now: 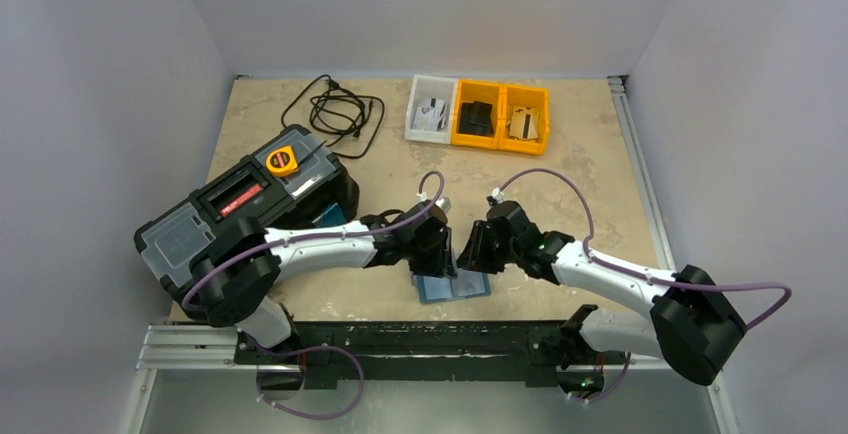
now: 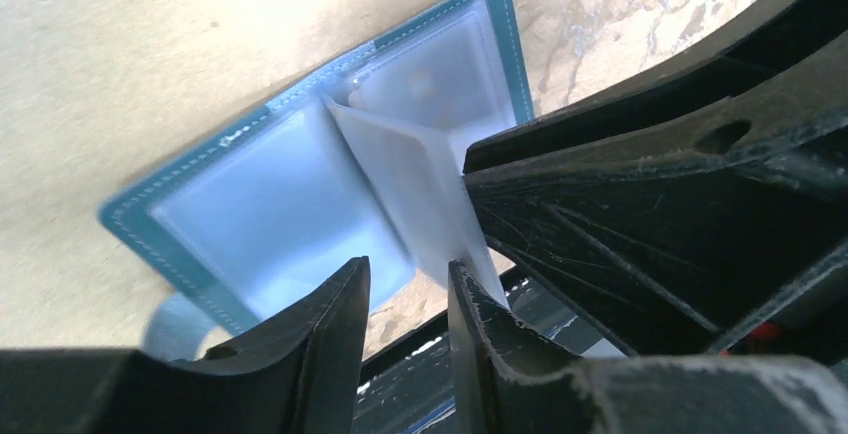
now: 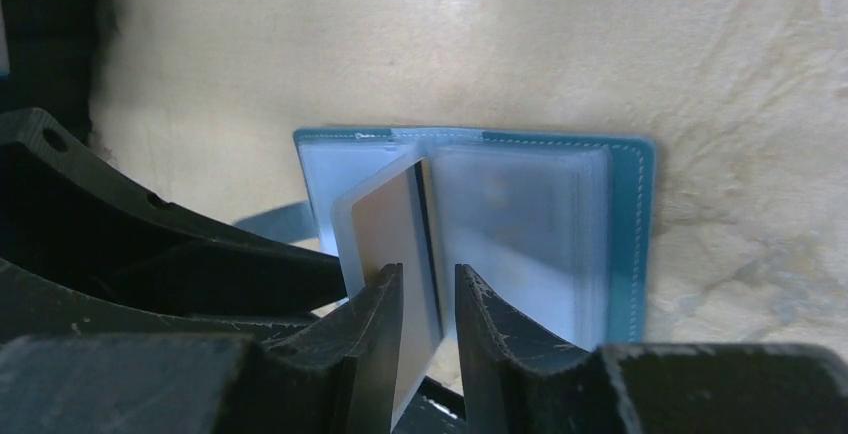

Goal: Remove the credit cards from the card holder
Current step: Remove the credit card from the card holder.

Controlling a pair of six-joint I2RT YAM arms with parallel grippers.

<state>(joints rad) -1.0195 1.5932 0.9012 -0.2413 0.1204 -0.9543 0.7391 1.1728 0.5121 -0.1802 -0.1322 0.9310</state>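
Jaws narrow with nothing between them, the left claw (image 1: 436,246) hovers low over the open card holder (image 1: 453,287); a clear pocket leaf (image 2: 400,169) reaches one of its fingers. The holder lies flat near the worktop's (image 1: 560,154) near edge, between both claws. The right claw (image 3: 428,304) is nearer the work. Its narrow jaws straddle a tan credit card (image 3: 385,224) standing up from the spine, long axis pointing into the claw. Whether it is pinched I cannot tell. The pull should likely follow that axis.

Card holder (image 1: 455,287) at the table's (image 1: 560,184) near edge, toolbox (image 1: 240,209) to its left, three bins (image 1: 478,112) far behind.
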